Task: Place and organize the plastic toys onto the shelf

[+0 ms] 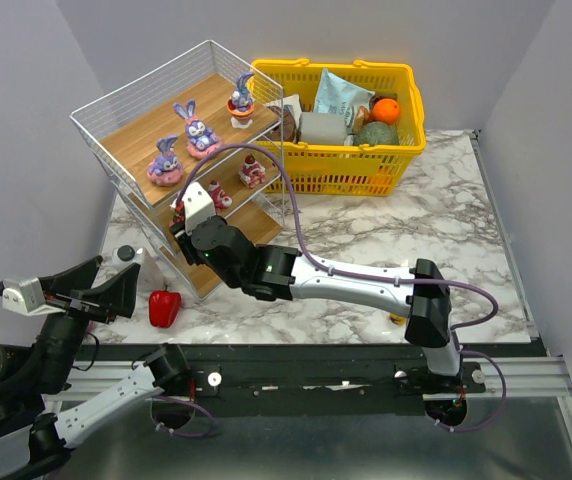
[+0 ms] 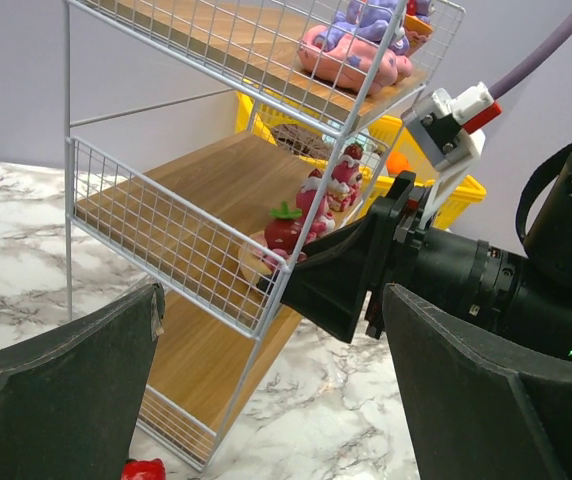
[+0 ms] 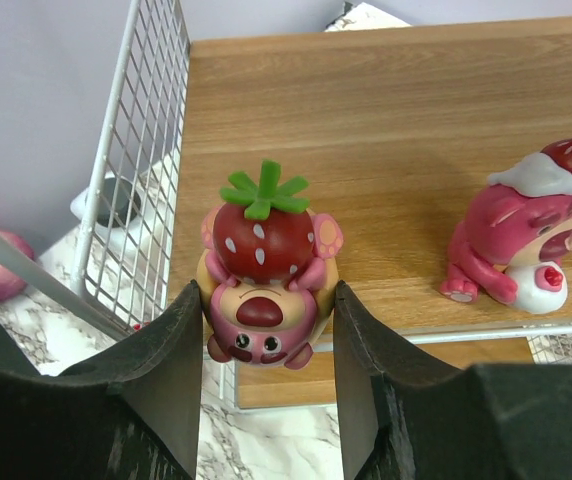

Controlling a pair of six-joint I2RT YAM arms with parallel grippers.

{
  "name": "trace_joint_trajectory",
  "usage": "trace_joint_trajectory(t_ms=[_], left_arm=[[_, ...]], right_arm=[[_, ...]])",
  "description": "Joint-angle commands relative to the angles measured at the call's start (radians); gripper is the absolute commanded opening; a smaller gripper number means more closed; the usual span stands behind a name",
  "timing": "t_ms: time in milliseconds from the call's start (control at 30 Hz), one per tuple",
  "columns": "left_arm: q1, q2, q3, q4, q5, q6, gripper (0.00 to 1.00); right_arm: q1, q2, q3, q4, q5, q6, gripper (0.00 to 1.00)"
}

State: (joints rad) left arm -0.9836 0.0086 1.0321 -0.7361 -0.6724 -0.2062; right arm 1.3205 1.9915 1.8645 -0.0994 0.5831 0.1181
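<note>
Strawberry-hat bear toy (image 3: pixel 263 275) is clamped btwn the right claw (image 3: pixel 266 340) fingers at the front edge of the shelf (image 3: pixel 366 130) middle board, near its wire side; can't tell if the base touches wood. To do it well: lower till flat and upright, keep a gap to the pink bear (image 3: pixel 526 235) (further along the board), part fingers slowly, and back out w/o snagging the front rail (image 3: pixel 486 332). Left claw (image 1: pixel 104 288) gapes wide over the surface (image 1: pixel 446 220).
</note>
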Motion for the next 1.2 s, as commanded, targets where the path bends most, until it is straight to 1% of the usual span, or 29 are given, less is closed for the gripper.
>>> trace_joint_trajectory(t_ms=[0,167,333,367,433,467,533,567,833,933,967,1033,1067,1167], left_arm=[[-0.007,-0.147,0.011,-0.009,-0.030,-0.002,0.99],[-0.010,-0.148,0.013,-0.011,-0.033,-0.005,0.99],[-0.012,-0.148,0.017,-0.013,-0.035,-0.007,0.99],[-0.013,-0.148,0.017,-0.014,-0.036,-0.006,0.99],[-0.015,-0.150,0.019,-0.014,-0.038,-0.009,0.99],[-0.017,-0.148,0.019,-0.014,-0.039,-0.009,0.99],[-0.017,-0.147,0.019,-0.014,-0.039,-0.009,0.99],[-0.017,-0.148,0.019,-0.013,-0.041,-0.009,0.99],[-0.021,-0.151,0.020,-0.017,-0.046,-0.010,0.99],[-0.023,-0.151,0.019,-0.017,-0.046,-0.010,0.99],[-0.023,-0.150,0.019,-0.017,-0.046,-0.013,0.99],[-0.024,-0.151,0.019,-0.016,-0.046,-0.012,0.99],[-0.024,-0.151,0.019,-0.014,-0.046,-0.013,0.99],[-0.026,-0.151,0.020,-0.014,-0.046,-0.013,0.99]], right_arm=[[0.000,0.026,0.050,-0.051,0.029,-0.015,0.22],[-0.004,0.043,0.061,-0.069,0.023,-0.009,0.32],[-0.012,0.069,0.087,-0.069,0.012,-0.011,0.38],[-0.015,0.072,0.090,-0.069,0.012,-0.011,0.41],[-0.020,0.081,0.100,-0.069,0.014,-0.011,0.43],[-0.020,0.085,0.105,-0.068,0.012,-0.009,0.46],[-0.020,0.089,0.113,-0.069,0.014,-0.014,0.47],[-0.023,0.093,0.119,-0.069,0.018,-0.012,0.50],[-0.029,0.090,0.117,-0.077,0.003,-0.009,0.59],[-0.029,0.078,0.116,-0.079,-0.011,-0.009,0.66],[-0.029,0.075,0.114,-0.079,-0.020,-0.009,0.71],[-0.029,0.070,0.117,-0.077,-0.029,-0.021,0.76],[-0.029,0.069,0.119,-0.076,-0.026,-0.021,0.80],[-0.029,0.061,0.125,-0.072,-0.031,-0.028,0.84]])
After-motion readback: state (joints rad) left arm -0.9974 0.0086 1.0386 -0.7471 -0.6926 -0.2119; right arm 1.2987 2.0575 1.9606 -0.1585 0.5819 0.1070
